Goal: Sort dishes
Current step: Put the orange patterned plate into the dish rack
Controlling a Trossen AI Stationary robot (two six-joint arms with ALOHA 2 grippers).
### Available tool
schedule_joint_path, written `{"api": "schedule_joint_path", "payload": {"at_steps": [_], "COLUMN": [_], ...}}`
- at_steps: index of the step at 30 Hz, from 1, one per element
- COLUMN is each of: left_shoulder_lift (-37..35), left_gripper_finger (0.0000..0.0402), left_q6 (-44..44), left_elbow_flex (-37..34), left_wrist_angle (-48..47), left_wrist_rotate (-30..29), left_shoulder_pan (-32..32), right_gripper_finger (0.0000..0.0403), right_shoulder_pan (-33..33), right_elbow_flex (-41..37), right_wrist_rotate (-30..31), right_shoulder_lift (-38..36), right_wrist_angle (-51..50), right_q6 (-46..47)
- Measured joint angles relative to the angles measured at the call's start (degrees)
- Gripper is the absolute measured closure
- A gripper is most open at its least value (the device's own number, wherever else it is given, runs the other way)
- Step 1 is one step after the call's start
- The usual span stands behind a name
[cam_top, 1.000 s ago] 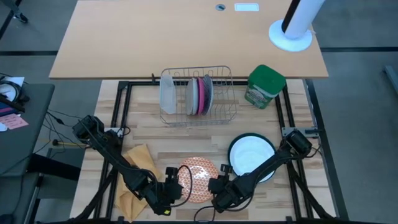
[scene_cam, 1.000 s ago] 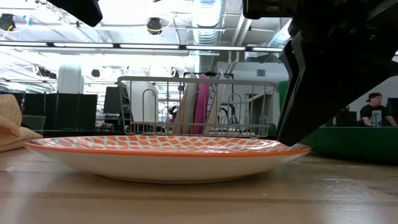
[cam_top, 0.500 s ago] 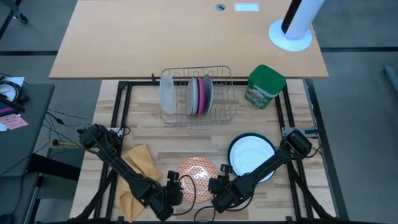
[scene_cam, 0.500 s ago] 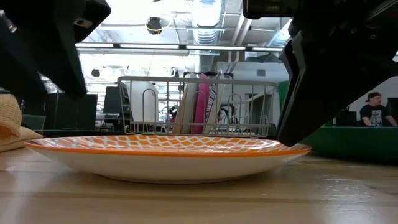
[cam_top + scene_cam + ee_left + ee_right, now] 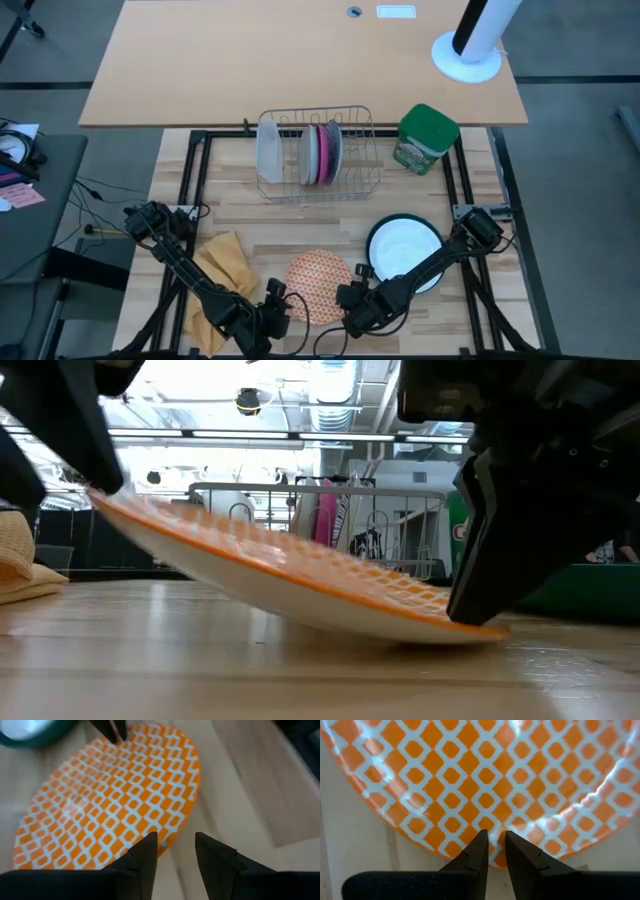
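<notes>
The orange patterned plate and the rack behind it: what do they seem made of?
The orange patterned plate looks like glazed ceramic or melamine: glossy reflections cross its printed lattice, and the underside is plain white. The rack looks like thin bare metal wire, open and silvery.
</notes>
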Motion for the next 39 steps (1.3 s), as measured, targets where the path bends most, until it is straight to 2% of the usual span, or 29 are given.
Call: {"api": "schedule_joint_path", "payload": {"at_steps": [3, 12, 23, 27, 31, 35, 39], "left_shoulder_lift": [0.00, 0.00, 2.35, 6.93, 11.04, 11.85, 10.34], "left_gripper_finger": [0.0256, 0.0207, 0.0204, 0.0223, 0.0258, 0.0314, 0.0381], "left_q6": [3.78, 17.51, 29.11, 34.70, 39.84, 39.99, 39.17], "left_elbow_flex": [0.00, 0.00, -0.10, -0.11, 0.13, 0.15, -0.19], "left_wrist_angle": [0.13, 2.20, -0.12, 0.79, 3.50, 4.19, 3.61], "left_wrist_rotate": [-2.95, -4.35, -4.23, -6.26, -14.11, -20.79, -22.32], "left_shoulder_pan": [-0.41, -0.62, 2.92, 3.97, 3.76, 2.81, 1.49], "right_gripper_finger": [0.0333, 0.0333, 0.0333, 0.0333, 0.0333, 0.0333, 0.0333], "right_shoulder_pan": [0.02, 0.00, -0.10, -0.24, -0.24, -0.26, -0.28], "right_elbow_flex": [-0.05, -0.09, -0.22, -0.25, -0.27, -0.35, -0.30], "right_wrist_rotate": [-0.17, -0.26, -0.37, -0.61, -0.72, -0.82, -0.10], "right_shoulder_lift": [0.09, 0.13, 0.17, 0.11, 0.10, 0.24, 0.19], "right_wrist_angle": [-0.01, -0.09, -0.11, 0.01, 0.34, 0.39, 0.14], "right_q6": [-0.02, -0.15, -0.26, -0.59, -0.61, -0.68, -0.87]}}
